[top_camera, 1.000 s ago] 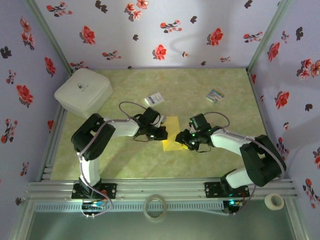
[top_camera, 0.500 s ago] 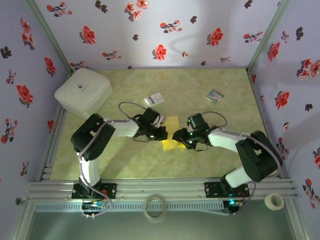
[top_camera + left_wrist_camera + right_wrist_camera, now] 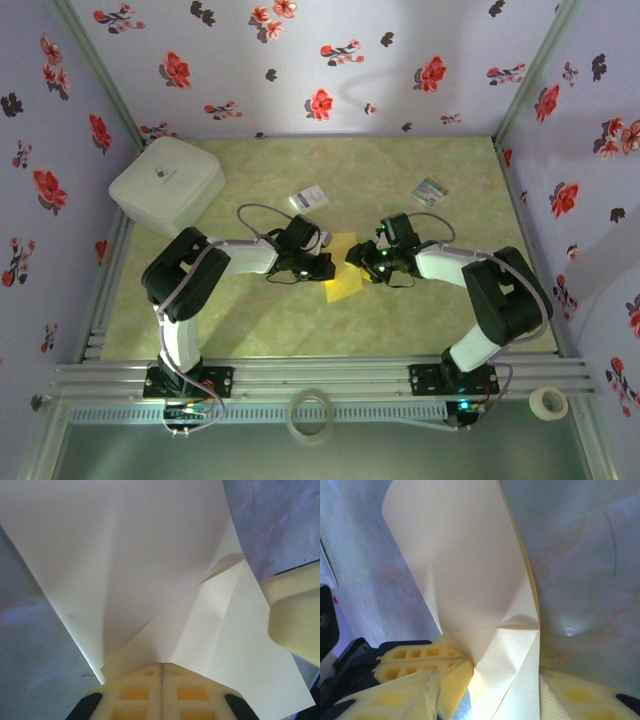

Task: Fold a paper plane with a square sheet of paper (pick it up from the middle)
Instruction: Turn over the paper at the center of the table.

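Left pincer (image 3: 322,266) reaches in from 9 o'clock, low over the worktop (image 3: 250,320), clenched on the sheet (image 3: 340,285) at its edge. The sheet lies between both pincers, part-folded, long axis 12 to 6. Right pincer (image 3: 360,262) faces it from 3 o'clock, equally near, jaws parted astride the fold.

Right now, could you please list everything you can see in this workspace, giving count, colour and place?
square sheet of paper: one, yellow, partly folded, mid-table between the grippers
box: one, white, far left corner
small card: one, white with blue print, just beyond the left gripper
striped card: one, multicoloured, far right
tape rolls: two, whitish, near ledge, one central, one at the right
table: one, green marbled
left gripper: black with yellow pads, shut on the paper
right gripper: same colours, fingers apart with paper between them
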Tool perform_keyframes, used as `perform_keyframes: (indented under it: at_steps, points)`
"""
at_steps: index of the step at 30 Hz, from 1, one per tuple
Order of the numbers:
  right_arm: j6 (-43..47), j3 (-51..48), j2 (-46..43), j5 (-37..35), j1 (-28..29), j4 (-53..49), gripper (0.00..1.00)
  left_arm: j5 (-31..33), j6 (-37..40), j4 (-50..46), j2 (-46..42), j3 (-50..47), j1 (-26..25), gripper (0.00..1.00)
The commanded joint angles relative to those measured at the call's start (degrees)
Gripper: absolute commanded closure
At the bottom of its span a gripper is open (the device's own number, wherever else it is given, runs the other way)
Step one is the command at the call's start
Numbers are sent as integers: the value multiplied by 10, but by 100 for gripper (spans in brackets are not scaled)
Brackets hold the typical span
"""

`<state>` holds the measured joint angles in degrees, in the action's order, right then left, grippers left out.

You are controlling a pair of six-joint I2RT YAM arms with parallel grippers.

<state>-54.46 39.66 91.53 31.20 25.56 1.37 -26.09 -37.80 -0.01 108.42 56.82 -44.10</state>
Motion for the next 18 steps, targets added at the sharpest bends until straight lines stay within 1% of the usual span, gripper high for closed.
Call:
perform_keyframes:
  at_steps: [1, 7, 18]
  points:
    - [5, 1, 12, 26, -11, 32, 52, 8, -6, -28, -6, -14, -5, 97]
    - [8, 0, 26, 31, -23, 47, 60, 6, -7, -27, -11, -13, -5, 97]
    - [14, -19, 47, 45, -33, 85, 72, 5, -8, -25, -18, -12, -5, 97]
